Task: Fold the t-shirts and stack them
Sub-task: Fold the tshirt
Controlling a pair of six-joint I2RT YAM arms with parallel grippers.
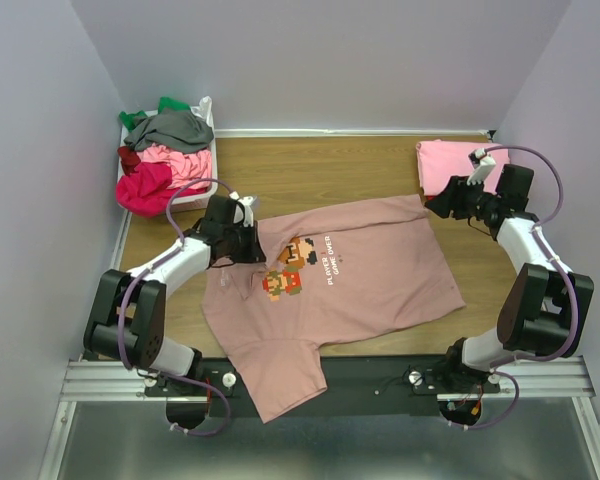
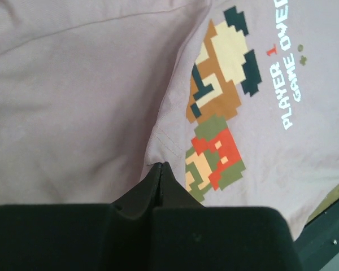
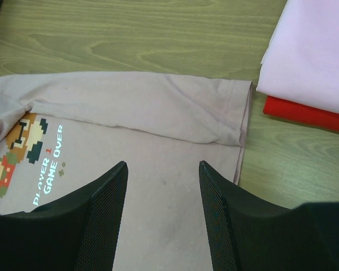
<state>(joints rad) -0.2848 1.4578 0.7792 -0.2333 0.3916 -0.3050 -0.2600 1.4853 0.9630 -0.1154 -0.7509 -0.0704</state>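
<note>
The dusty-pink t-shirt (image 1: 370, 275) with a pixel-art print (image 1: 288, 268) and white text lies spread on the wooden table, one sleeve hanging over the near edge. My left gripper (image 1: 252, 243) is shut, pinching a raised fold of it beside the print; in the left wrist view the gripper (image 2: 161, 165) has its tips together at the fold's edge. My right gripper (image 1: 436, 207) is open above the shirt's far right corner; in the right wrist view the gripper (image 3: 163, 165) has its fingers (image 3: 104, 209) spread over the shirt (image 3: 158, 113). Other tees lie bunched in a basket (image 1: 208, 120).
A folded pink tee (image 1: 450, 165) sits at the back right on a folded red one (image 3: 305, 113), just right of the shirt's corner. The white basket at the back left holds grey (image 1: 170, 128), green, pink and red (image 1: 145, 188) tees. Walls close in on both sides.
</note>
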